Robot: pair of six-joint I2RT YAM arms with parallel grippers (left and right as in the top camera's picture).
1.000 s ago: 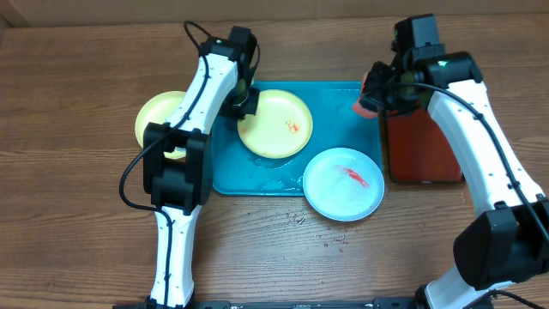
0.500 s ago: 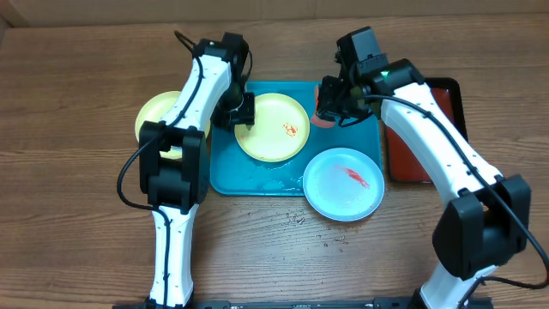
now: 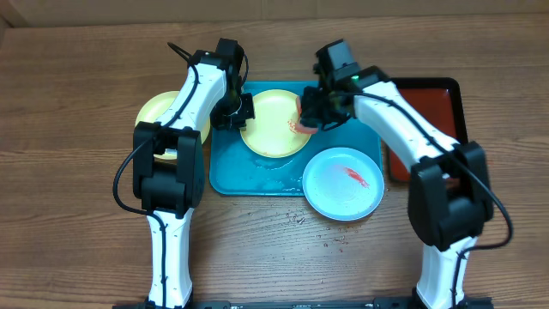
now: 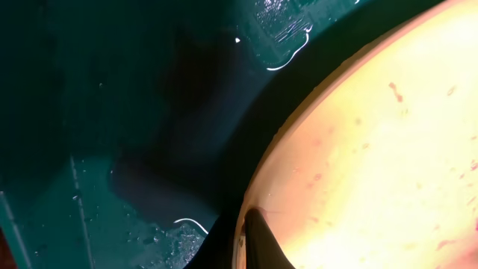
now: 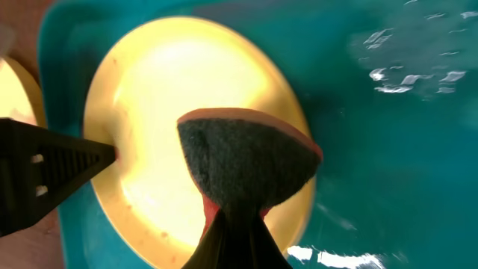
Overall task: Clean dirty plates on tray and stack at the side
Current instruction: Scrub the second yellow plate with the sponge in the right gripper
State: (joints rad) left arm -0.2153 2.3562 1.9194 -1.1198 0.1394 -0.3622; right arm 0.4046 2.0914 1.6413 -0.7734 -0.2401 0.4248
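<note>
A yellow-green plate [image 3: 273, 125] with an orange smear lies on the teal tray [image 3: 343, 167]. My left gripper [image 3: 241, 110] is shut on this plate's left rim [image 4: 250, 224], one finger above the rim and one below. My right gripper [image 3: 310, 114] is shut on a red sponge with a dark scouring face [image 5: 246, 161] and holds it over the plate's right part [image 5: 149, 97]. A second yellow-green plate [image 3: 159, 116] lies on the table left of the tray. A pale blue-white plate [image 3: 343, 183] with a red smear overhangs the tray's front right corner.
A dark red, black-rimmed tray [image 3: 429, 129] lies on the table right of the teal tray. Water drops glisten on the teal tray [image 5: 403, 67]. Crumbs lie on the wood [image 3: 296, 221] in front of the tray.
My right gripper has carried the sponge leftward from the dark red tray to over the yellow-green plate. My left gripper has stayed on the plate's left rim.
</note>
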